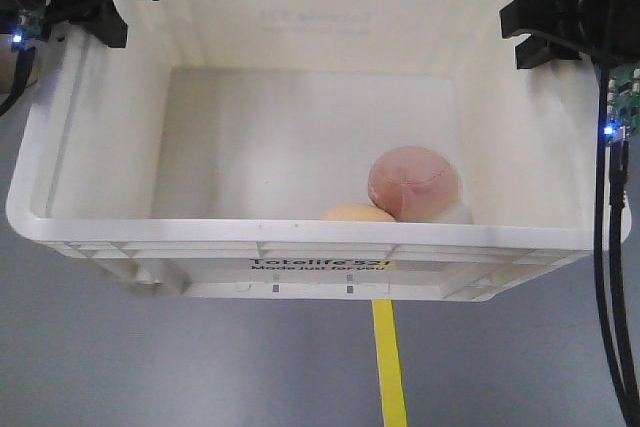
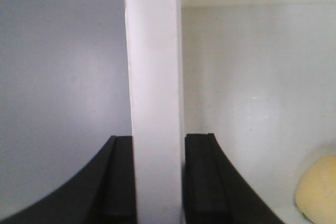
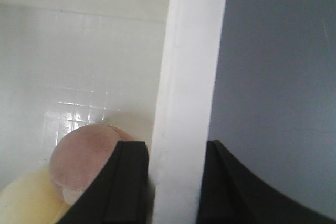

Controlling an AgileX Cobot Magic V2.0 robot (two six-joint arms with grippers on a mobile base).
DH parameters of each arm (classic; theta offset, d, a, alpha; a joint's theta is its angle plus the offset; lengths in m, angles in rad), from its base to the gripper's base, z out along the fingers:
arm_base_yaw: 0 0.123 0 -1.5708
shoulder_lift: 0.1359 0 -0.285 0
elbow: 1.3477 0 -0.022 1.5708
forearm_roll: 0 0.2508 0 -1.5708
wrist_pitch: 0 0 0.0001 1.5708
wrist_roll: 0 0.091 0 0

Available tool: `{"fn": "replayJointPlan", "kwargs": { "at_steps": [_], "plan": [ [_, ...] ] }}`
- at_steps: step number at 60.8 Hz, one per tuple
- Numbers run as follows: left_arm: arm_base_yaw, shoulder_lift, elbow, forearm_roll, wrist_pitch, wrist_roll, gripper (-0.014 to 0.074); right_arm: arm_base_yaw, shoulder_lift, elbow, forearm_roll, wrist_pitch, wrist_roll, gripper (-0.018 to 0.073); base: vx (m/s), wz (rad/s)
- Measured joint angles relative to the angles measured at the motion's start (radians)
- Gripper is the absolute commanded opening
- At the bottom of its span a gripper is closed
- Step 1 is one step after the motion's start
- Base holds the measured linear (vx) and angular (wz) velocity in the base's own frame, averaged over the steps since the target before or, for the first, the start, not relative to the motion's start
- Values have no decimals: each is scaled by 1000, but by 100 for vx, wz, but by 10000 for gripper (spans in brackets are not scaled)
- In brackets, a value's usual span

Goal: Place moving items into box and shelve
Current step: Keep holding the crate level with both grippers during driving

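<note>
A white plastic box (image 1: 300, 237) fills the front view, held up above the grey floor. Inside at the front right lie a pink ball (image 1: 412, 182) and a pale yellow item (image 1: 358, 213). My left gripper (image 1: 95, 2) is shut on the box's left wall (image 2: 156, 103), one finger (image 2: 202, 177) inside and one outside. My right gripper (image 1: 555, 27) is shut on the box's right wall (image 3: 186, 103) the same way. The pink ball (image 3: 84, 158) and the yellow item (image 3: 26, 200) show in the right wrist view; the yellow item (image 2: 317, 190) also shows in the left wrist view.
A yellow line (image 1: 388, 362) runs along the grey floor (image 1: 150, 367) under the box. Black cables (image 1: 615, 277) hang along the right arm at the right edge.
</note>
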State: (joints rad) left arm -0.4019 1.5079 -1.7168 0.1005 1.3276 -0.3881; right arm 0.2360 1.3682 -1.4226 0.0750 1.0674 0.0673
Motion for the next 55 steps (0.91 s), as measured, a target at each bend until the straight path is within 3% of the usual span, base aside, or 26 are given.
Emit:
{"fn": "replayJointPlan", "kwargs": {
  "at_steps": [55],
  "plan": [
    [0,0,0,0,0,0,-3,0,0,0,0,-1,0,-6,50,3]
  ]
}}
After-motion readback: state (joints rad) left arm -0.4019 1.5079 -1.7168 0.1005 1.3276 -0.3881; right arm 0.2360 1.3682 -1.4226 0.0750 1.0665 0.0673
